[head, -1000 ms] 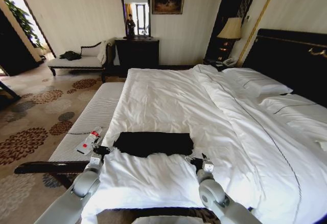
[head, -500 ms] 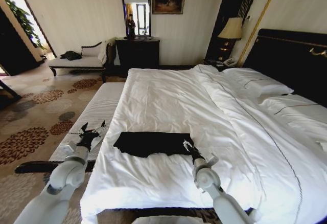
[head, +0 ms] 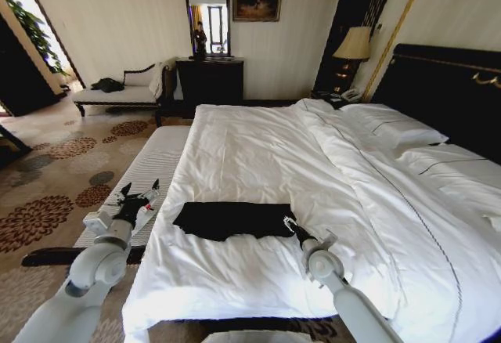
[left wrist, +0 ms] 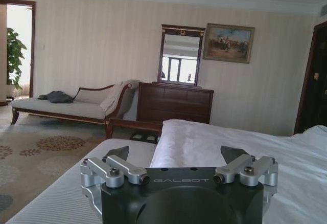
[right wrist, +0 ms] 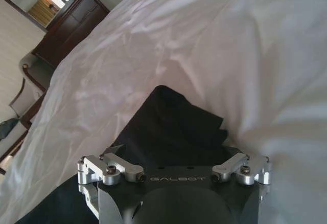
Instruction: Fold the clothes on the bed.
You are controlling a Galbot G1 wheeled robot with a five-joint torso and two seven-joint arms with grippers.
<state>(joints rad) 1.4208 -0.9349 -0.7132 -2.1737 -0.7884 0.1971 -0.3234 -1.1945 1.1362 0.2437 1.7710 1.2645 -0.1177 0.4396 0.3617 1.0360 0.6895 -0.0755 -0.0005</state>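
Observation:
The clothes [head: 233,219], a black T-shirt, lie folded into a flat rectangle near the foot of the bed [head: 258,147] on its white duvet. My right gripper [head: 290,225] hovers at the shirt's right end; the right wrist view shows it open [right wrist: 171,155] just above the black cloth [right wrist: 173,124]. My left gripper [head: 138,195] is raised to the left of the bed, over the striped bench, well clear of the shirt. The left wrist view shows it open [left wrist: 176,155] with nothing between its fingers [left wrist: 118,153], looking along the bed [left wrist: 214,139].
A narrow white-striped bench [head: 153,171] runs along the bed's left side. Pillows [head: 395,130] and a dark headboard [head: 446,84] are at far right. A chaise [head: 117,92], dark dresser [head: 210,81] and lamp [head: 354,45] stand by the far wall, with patterned carpet [head: 47,202] on the left.
My left arm has risen, away from the shirt's near edge and up over the bench. My right gripper has moved up to the shirt's right end. The shirt lies as before.

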